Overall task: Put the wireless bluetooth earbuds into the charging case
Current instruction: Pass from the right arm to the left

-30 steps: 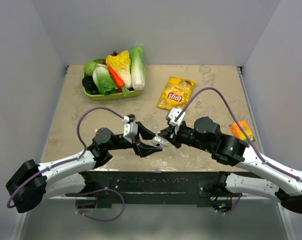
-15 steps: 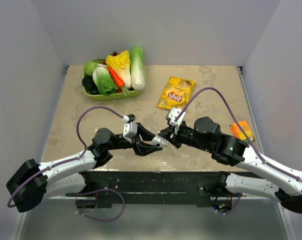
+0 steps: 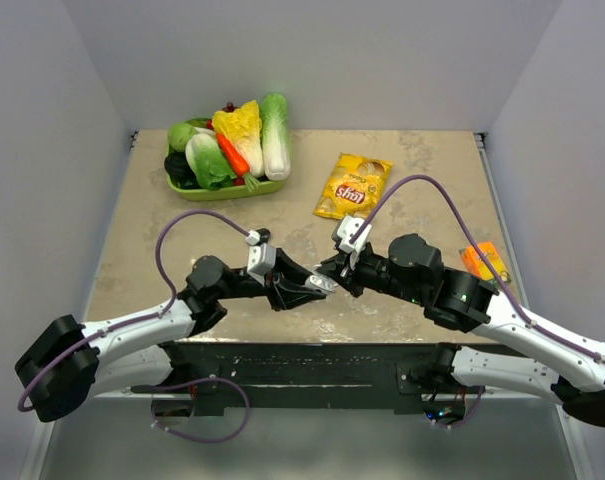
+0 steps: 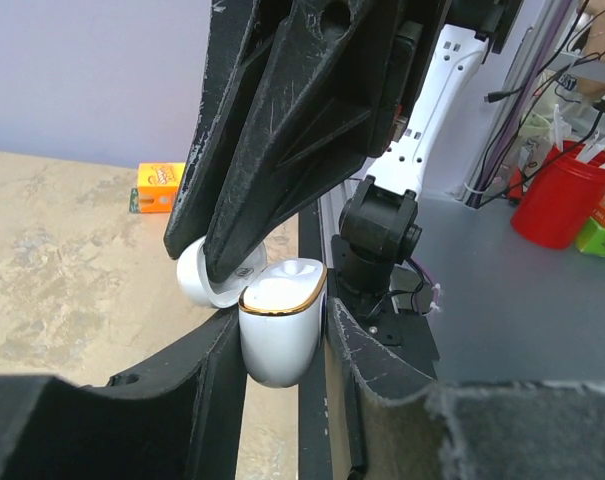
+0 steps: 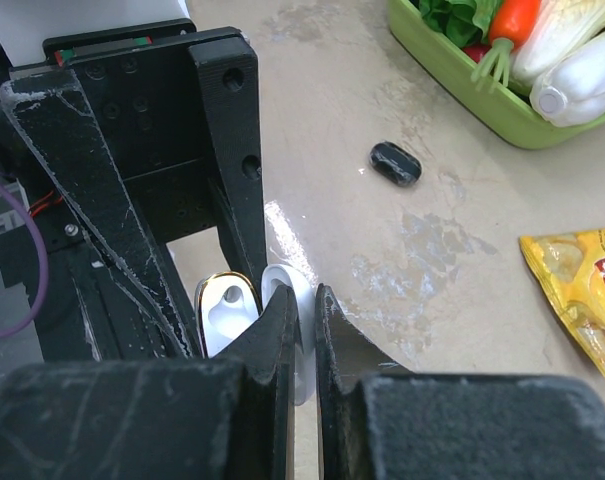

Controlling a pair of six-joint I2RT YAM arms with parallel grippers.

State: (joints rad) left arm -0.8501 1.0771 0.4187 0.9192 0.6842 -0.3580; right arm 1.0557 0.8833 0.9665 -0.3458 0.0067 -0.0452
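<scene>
The white charging case (image 3: 322,283) with a gold rim (image 4: 278,330) hangs above the table's front middle, held between both grippers. My left gripper (image 3: 315,287) (image 4: 280,345) is shut on the case's body. The lid (image 4: 194,282) (image 5: 280,277) is flipped open, and my right gripper (image 3: 329,271) (image 5: 304,300) is shut on it. The case's white moulded inside (image 5: 225,312) faces the right wrist camera. One small dark rounded object (image 5: 395,163) lies on the table between the grippers and the green tray.
A green tray (image 3: 227,191) of vegetables (image 5: 502,110) stands at the back left. A yellow crisp bag (image 3: 352,185) lies at the back middle, and an orange box (image 3: 482,261) (image 4: 159,187) sits near the right edge. Both arms meet at the front middle.
The left gripper's jaws have closed onto the case's body. The right gripper has kept its hold on the lid, and both arms have barely moved.
</scene>
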